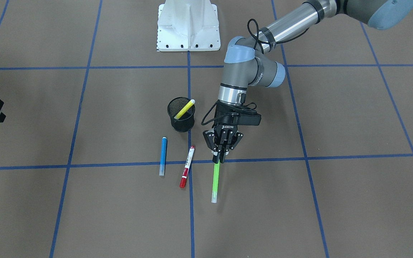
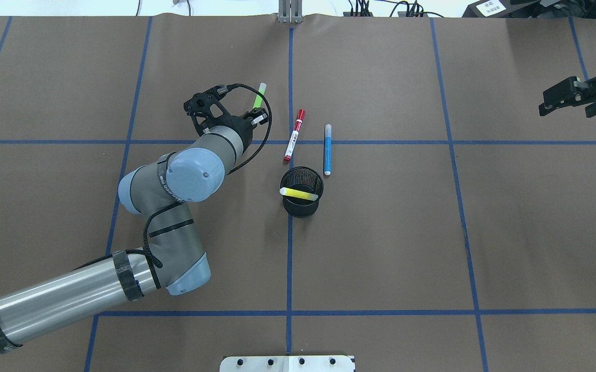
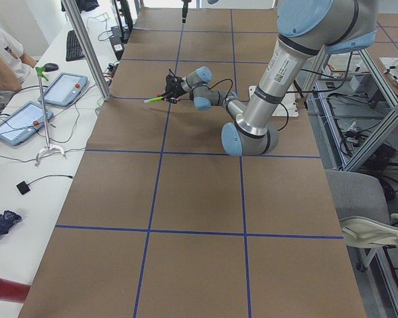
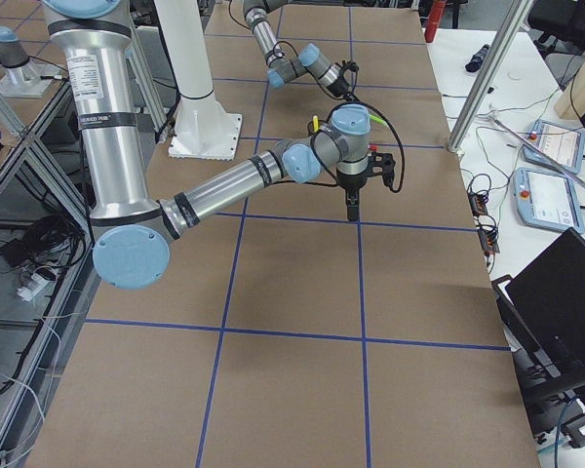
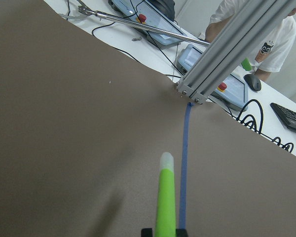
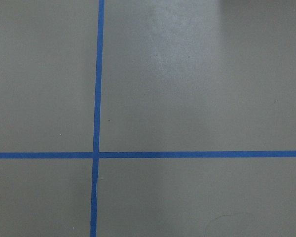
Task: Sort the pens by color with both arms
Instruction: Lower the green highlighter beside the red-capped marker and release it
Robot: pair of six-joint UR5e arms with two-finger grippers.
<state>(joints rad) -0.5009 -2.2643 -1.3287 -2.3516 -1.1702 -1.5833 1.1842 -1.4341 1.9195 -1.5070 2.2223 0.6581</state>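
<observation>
green pen (image 1: 215, 180) | clamped between left gripper (image 1: 219, 157) jaws | pale end sticking out

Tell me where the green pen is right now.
In the front-facing view the green pen is just right of centre, one end clamped in the left gripper, with the red-capped pen as its nearest neighbour on the view's left.

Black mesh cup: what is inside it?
One yellow pen leans inside the black mesh cup, pale end above the rim; its lower end is hidden by the wall.
</observation>
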